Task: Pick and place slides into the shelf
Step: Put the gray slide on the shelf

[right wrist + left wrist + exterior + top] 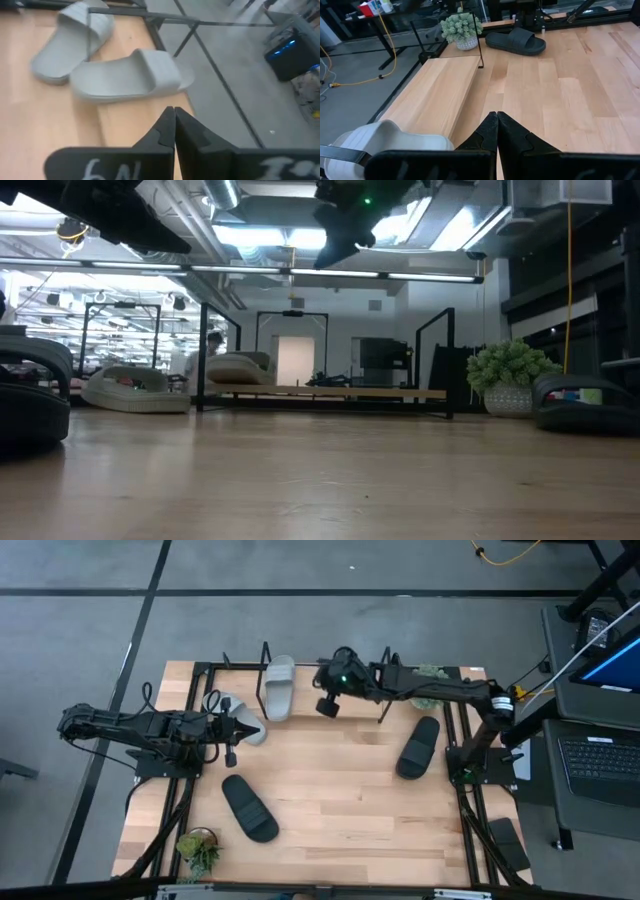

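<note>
One light grey slide [279, 688] lies sole down across the shelf's [372, 677] wooden base [125, 120], near its left end. A second grey slide [247, 726] lies just left of it [72, 37], under my shut left gripper [240, 728], which hangs above the slide without touching it [496, 120]. My right gripper [328, 706] is shut on nothing and hangs high over the shelf's middle [173, 112], to the right of the first grey slide [130, 75]. Two black slides lie on the table, one right of middle [418, 747] and one near the front left [250, 807].
A potted plant [430, 673] stands at the shelf's right end and another [200, 848] at the table's near left corner. The shelf's upright wire loops [265, 655] rise beside the grey slides. Bare wood [340, 790] lies between the two black slides.
</note>
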Robot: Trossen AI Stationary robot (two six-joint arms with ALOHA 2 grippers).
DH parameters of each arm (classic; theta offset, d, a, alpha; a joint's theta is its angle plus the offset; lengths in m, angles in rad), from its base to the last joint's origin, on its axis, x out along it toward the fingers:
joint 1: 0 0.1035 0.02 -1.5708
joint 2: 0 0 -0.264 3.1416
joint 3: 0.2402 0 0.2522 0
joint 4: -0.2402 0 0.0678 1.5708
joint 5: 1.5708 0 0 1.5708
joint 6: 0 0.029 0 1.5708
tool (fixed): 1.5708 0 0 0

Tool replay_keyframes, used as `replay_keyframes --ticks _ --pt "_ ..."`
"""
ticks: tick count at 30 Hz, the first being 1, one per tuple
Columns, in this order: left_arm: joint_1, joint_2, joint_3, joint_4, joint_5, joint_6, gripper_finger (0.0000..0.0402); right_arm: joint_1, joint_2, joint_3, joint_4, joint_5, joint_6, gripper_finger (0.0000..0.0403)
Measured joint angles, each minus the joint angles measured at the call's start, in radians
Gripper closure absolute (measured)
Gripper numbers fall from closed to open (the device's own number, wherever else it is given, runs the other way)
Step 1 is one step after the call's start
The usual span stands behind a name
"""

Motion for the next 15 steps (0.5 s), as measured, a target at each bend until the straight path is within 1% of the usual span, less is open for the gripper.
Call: replay_keyframes --ticks 3,8,15 --pt "0.000 0.000 0.000 0.000 0.000 0.000 0.0401 0.020 -0.049 -0.130 0.103 -0.001 0.045 0.0400" --pt "0.000 0.000 0.000 0.000 0.000 0.000 0.0401 0.066 -0.159 -0.369 0.332 -0.001 0.087 0.0400" --pt "0.000 0.000 0.000 0.000 0.000 -0.007 0.0401 0.158 -0.317 -0.629 0.638 -0.006 0.061 0.0400"
